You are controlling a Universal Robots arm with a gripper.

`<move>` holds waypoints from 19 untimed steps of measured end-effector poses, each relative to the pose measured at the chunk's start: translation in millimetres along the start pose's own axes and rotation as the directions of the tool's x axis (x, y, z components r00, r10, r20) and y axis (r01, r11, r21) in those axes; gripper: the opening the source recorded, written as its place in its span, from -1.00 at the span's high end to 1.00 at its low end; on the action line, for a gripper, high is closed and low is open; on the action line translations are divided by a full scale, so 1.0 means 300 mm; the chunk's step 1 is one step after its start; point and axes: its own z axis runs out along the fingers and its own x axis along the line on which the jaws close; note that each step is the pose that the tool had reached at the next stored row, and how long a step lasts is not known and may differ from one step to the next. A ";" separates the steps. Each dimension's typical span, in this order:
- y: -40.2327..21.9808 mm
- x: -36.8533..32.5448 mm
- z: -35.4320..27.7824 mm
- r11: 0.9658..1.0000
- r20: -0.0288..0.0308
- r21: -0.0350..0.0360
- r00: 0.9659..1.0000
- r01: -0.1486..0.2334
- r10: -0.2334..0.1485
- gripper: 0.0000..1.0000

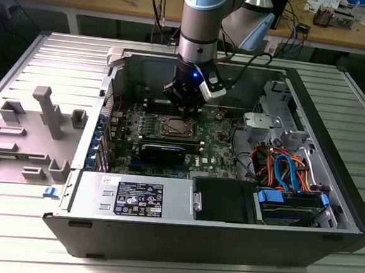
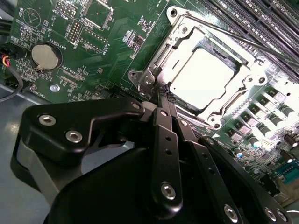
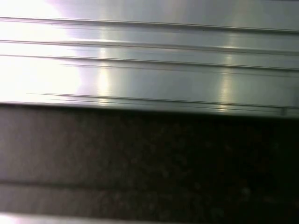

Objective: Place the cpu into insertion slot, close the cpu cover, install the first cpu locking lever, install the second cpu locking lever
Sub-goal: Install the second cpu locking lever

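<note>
**Gripper poised at the corner of the chip socket**

In the second wrist view the black fingers of the gripper lie pressed together, tips meeting with no gap, and nothing can be seen held between them. The tips sit right at the corner of the cover, the shiny metal frame lying flat over the socket. Through its window shows the chip, bright silver, seated in the socket. A thin lever runs along the frame's far edge. Around it spreads the green motherboard with a round coin battery. In the exterior view the arm stands upright inside the open computer case, gripper just above the socket.
</note>
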 end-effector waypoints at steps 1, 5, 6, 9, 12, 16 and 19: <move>0.000 0.000 0.000 1.000 0.000 0.000 1.000 0.000 0.000 0.79; -0.001 0.000 0.000 1.000 0.000 0.000 1.000 0.000 0.000 0.79; -0.003 0.000 0.000 1.000 0.000 0.000 1.000 0.000 0.000 0.79; -0.009 0.001 0.000 1.000 0.000 0.000 1.000 0.000 0.000 0.79; -0.019 0.001 0.000 1.000 0.000 0.000 1.000 0.000 0.000 0.79; -0.043 0.002 0.001 1.000 0.000 0.000 1.000 0.000 0.000 0.79; -0.055 0.003 0.001 1.000 0.000 0.000 1.000 0.000 0.000 0.79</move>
